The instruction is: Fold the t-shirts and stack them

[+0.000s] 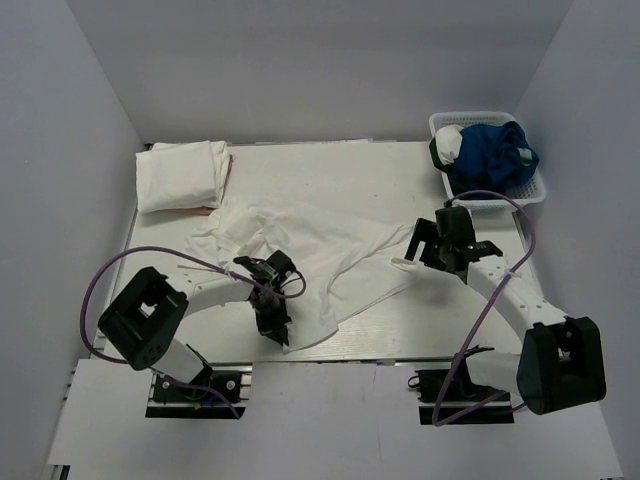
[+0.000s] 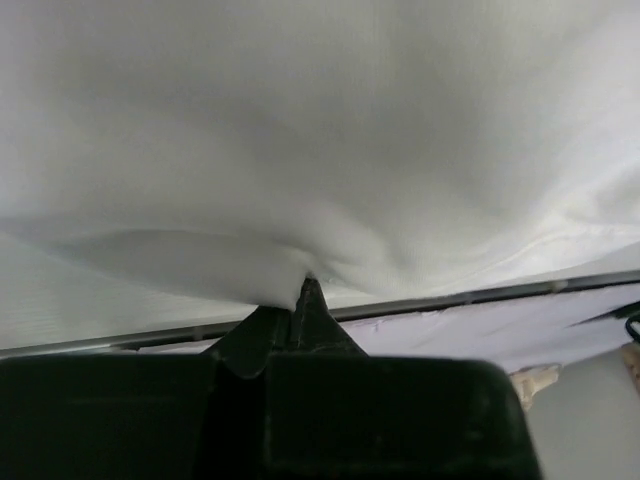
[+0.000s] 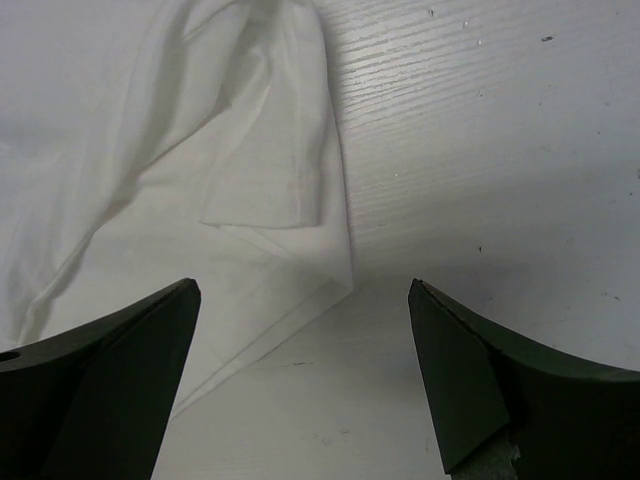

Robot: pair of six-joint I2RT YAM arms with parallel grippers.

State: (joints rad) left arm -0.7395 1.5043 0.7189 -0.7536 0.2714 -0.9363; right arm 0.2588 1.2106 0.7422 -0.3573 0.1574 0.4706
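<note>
Plain white shirt (image 1: 320, 250), unfolded and heavily wrinkled, lies mid-counter (image 1: 400, 180). Its long axis runs roughly left to right, with one sleeve (image 3: 265, 150) at the right end. Left pincer (image 2: 305, 292) is clamped on the shirt's near edge, cloth puckered at the tips. Right pincer (image 3: 305, 290) stands wide apart by the sleeve. Folded shirts (image 1: 182, 175) sit at the far-left corner

spread t-shirt (image 1: 300, 250) centre; folded t-shirts (image 1: 182, 176) far left corner; basket (image 1: 478, 114) far right corner.
</note>
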